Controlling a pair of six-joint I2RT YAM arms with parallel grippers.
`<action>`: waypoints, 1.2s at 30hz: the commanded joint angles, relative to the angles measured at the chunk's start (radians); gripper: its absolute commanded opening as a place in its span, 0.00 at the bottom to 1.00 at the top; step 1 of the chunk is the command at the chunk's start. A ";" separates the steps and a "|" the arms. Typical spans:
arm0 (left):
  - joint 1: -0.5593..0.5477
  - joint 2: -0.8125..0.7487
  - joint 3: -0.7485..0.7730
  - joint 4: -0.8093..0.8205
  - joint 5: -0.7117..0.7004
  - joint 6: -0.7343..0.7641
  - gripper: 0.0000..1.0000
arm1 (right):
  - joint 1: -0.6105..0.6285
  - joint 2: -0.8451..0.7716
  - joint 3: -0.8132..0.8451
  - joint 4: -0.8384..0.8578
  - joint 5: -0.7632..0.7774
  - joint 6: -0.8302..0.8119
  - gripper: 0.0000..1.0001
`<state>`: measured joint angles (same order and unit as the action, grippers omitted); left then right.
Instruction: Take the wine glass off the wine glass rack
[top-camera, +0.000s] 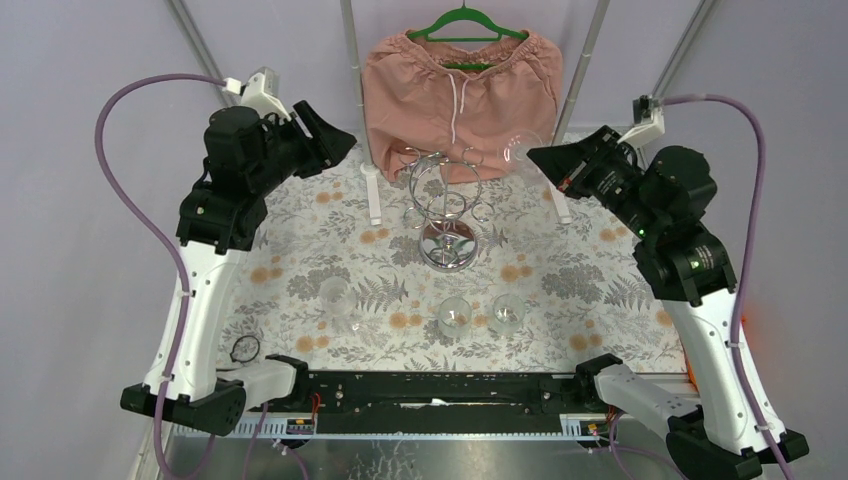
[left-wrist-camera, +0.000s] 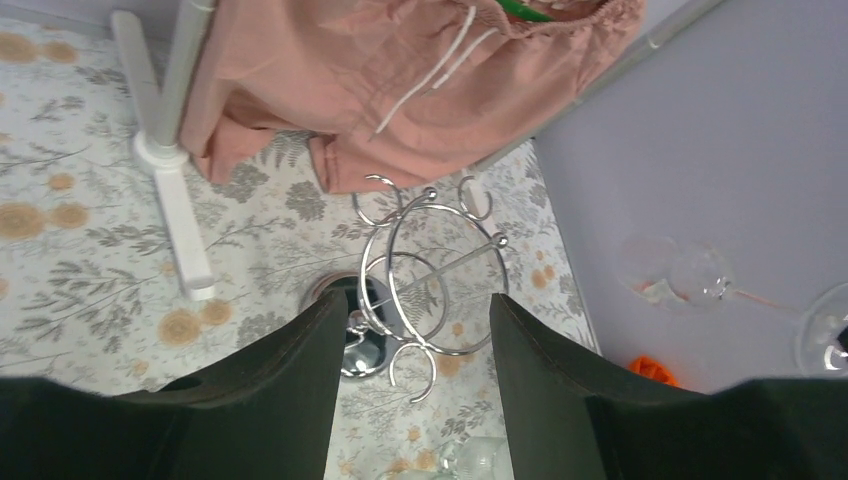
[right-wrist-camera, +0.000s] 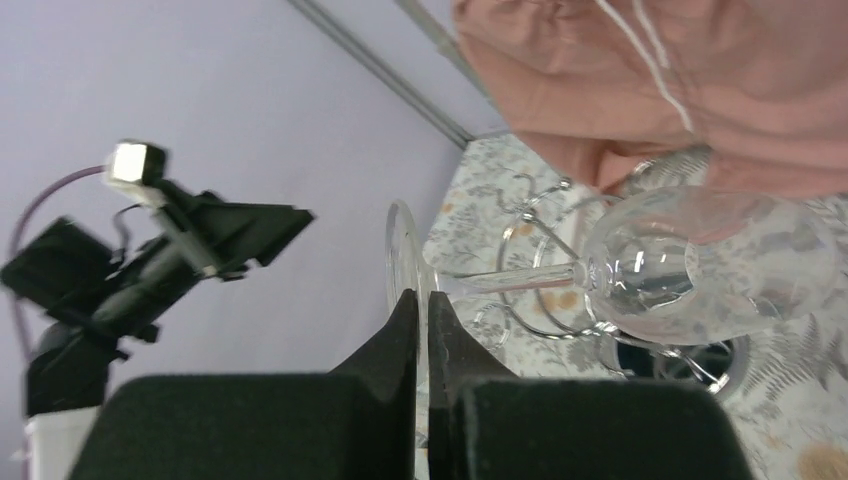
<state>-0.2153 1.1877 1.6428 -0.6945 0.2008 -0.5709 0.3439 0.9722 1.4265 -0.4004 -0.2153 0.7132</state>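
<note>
The left pincer (left-wrist-camera: 412, 320) hangs above the far left of the desk (top-camera: 590, 300), its fingers apart with nothing between them, pointing nearly level toward the wine glass rack (top-camera: 445, 195). The rack stands mid-desk on its round mirror base, and I see no glass on its looped arms.

The wine glass (right-wrist-camera: 690, 275) is just to the right of the rack, up in the air and hanging upside down. Its stem runs roughly upright. The bowl points down beside the rack and the pink shorts (top-camera: 460, 85) hanging behind, and the foot points up. The right pincer (right-wrist-camera: 422, 310) has its fingers closed on that foot, so this arm has the glass and the left is well apart from it.

To my eye the glass is off the rack, but the bowl sits near the outer wire curls and the shorts' hem. The safe way out looks to be rightward and toward the arms, across the stem's line. Right of the rack the flowered cloth is open. Three glasses (top-camera: 455, 315) stand in the near row, and the white rail foot (top-camera: 556, 205) lies below the pincer.
</note>
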 joint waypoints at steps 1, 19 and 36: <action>-0.004 0.004 -0.033 0.131 0.110 -0.032 0.62 | -0.004 0.016 0.086 0.171 -0.140 0.027 0.00; 0.028 -0.015 -0.323 0.907 0.514 -0.357 0.65 | -0.003 0.116 0.024 0.949 -0.516 0.525 0.00; 0.145 0.230 -0.605 2.310 0.618 -1.138 0.58 | -0.004 0.232 -0.047 1.443 -0.561 0.920 0.00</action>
<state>-0.0814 1.3724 1.0454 1.2854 0.8062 -1.5364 0.3439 1.1927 1.3815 0.8082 -0.7715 1.5177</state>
